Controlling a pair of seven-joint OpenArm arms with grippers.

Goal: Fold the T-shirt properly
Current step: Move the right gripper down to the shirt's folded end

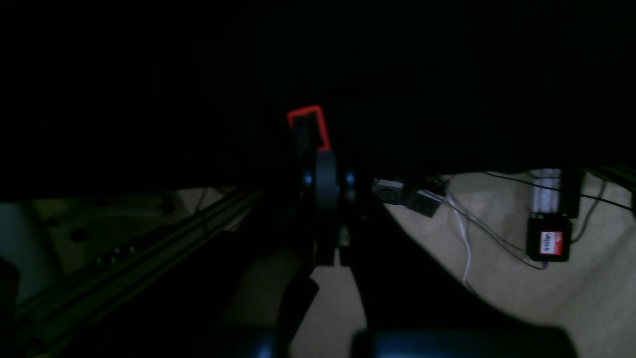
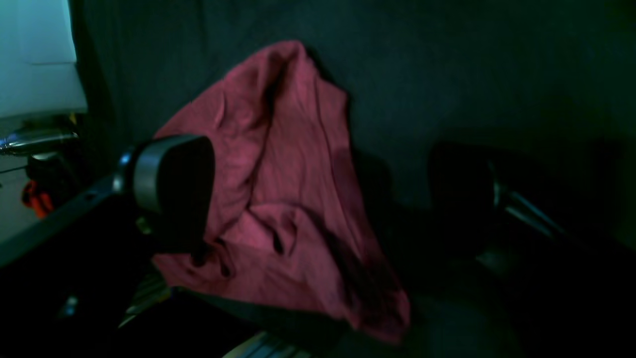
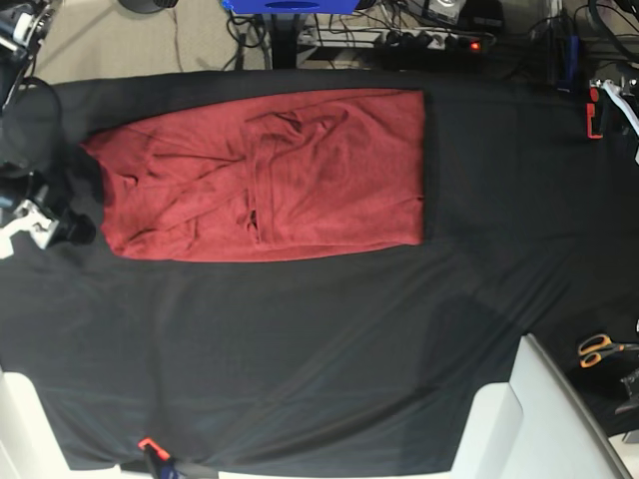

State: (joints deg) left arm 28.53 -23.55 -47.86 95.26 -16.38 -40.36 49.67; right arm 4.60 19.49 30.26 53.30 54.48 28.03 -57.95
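The maroon T-shirt (image 3: 270, 175) lies flat on the black table cloth (image 3: 300, 349), lengthwise from left to right, with sleeves folded over its middle and creases there. My right gripper (image 3: 75, 205) is at the shirt's left end. In the right wrist view its jaws stand wide open, one finger (image 2: 169, 184) against a rumpled heap of the T-shirt (image 2: 288, 209), and the gripper (image 2: 315, 186) holds nothing. In the dark left wrist view my left gripper (image 1: 320, 169) is shut and empty, off the table's edge, away from the shirt.
A red clamp (image 3: 593, 112) grips the cloth at the right table edge, also seen as a red clamp (image 1: 310, 124) just beyond my left fingers. Orange scissors (image 3: 599, 349) lie far right. A white panel (image 3: 544, 419) rises at bottom right. Cables (image 1: 467, 233) trail on the floor.
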